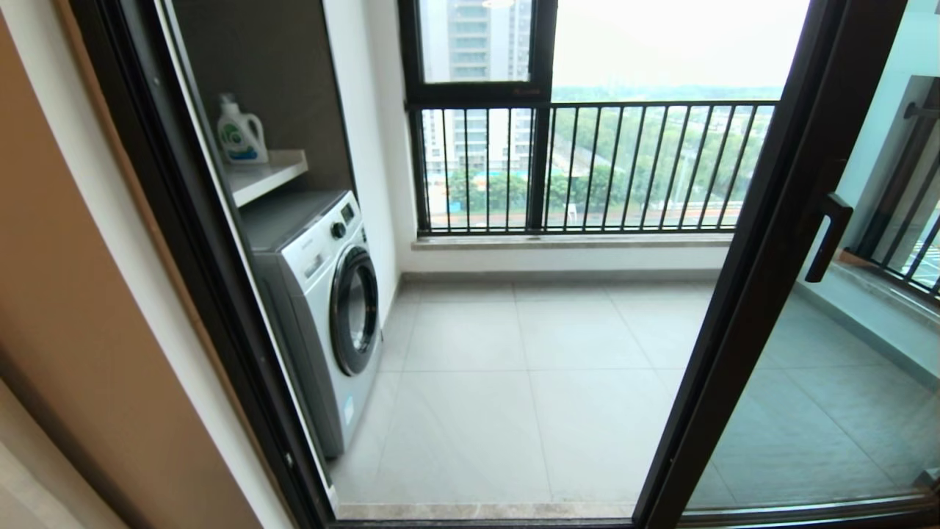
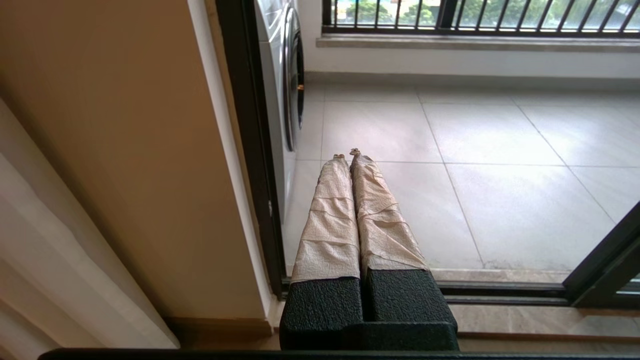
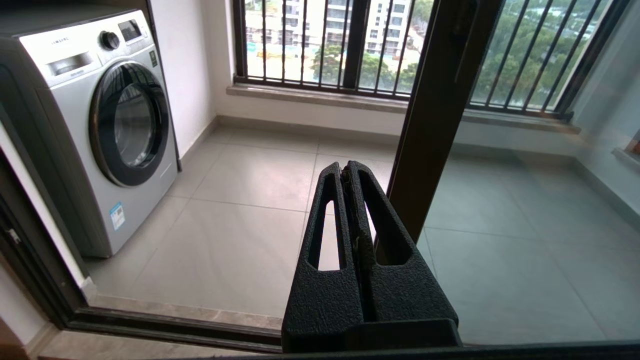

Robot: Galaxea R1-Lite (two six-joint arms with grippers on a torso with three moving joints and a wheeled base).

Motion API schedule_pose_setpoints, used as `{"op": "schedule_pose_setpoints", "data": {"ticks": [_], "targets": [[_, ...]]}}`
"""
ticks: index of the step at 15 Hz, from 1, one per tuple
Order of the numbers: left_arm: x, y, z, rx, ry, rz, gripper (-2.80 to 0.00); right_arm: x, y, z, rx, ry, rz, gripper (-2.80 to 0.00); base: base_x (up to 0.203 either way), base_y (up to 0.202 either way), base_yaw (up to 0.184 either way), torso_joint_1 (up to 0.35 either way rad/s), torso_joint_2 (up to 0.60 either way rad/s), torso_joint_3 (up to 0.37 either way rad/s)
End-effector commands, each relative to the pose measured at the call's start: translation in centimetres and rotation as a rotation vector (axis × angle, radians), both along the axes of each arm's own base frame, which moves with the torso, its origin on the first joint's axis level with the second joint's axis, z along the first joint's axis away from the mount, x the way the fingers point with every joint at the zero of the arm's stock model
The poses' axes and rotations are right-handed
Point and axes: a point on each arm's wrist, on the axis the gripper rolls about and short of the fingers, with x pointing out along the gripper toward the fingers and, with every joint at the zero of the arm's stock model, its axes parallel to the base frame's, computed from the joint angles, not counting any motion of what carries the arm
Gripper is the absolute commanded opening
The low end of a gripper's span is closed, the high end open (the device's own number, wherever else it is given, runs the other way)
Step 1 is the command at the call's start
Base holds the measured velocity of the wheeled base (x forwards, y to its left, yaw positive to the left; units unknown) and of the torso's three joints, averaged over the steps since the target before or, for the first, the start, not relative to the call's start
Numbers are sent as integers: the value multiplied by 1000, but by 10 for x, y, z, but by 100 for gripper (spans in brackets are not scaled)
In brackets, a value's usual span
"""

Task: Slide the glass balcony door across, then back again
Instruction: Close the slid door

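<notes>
Standing open, the door (image 1: 742, 294) fills the right of the head view, its dark frame edge running floor to ceiling as a long upright and its glass panel stretching away to the right. The doorway to its left is clear through to the tiled balcony, where a washer (image 1: 323, 294) sits against the left wall below a shelf with a detergent bottle (image 1: 239, 132), and a railing (image 1: 587, 169) closes the far side.

The bar handle (image 1: 828, 236) is mounted upright on the frame, on the right side of the scene.

The right gripper (image 3: 348, 172) is the nearer one: in its wrist view the frame edge rises just beside and beyond its tips, apart from them. Its fingers are pressed together and grasp nothing. The left gripper (image 2: 347, 154), its taped fingers likewise closed and empty, points level through the doorway near the left jamb, well apart from the door.

Judging from this, sliding the door across means pushing leftward on that upright edge, a job falling naturally to the right arm.
</notes>
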Motion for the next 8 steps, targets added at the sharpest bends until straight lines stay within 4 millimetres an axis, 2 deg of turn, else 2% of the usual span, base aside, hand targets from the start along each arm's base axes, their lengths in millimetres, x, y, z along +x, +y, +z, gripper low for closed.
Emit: {"op": "schedule_pose_setpoints", "data": {"ticks": [1,4,6,7,8], "targets": [[0,0,0,0,1,2,-280,33,0,30,7,126,5,-280,0,0,0,0,0,0],[0,0,0,0,1,0,-280,89,-1,68,24,251,-36,-280,0,0,0,0,0,0],[0,0,0,0,0,0,-280,126,-4,88,29,292,-138,-280,0,0,0,0,0,0],[0,0,0,0,2,2,-280,139,-8,99,27,285,-230,-280,0,0,0,0,0,0],[0,0,0,0,1,0,-280,143,-11,104,18,297,-330,-280,0,0,0,0,0,0]]}}
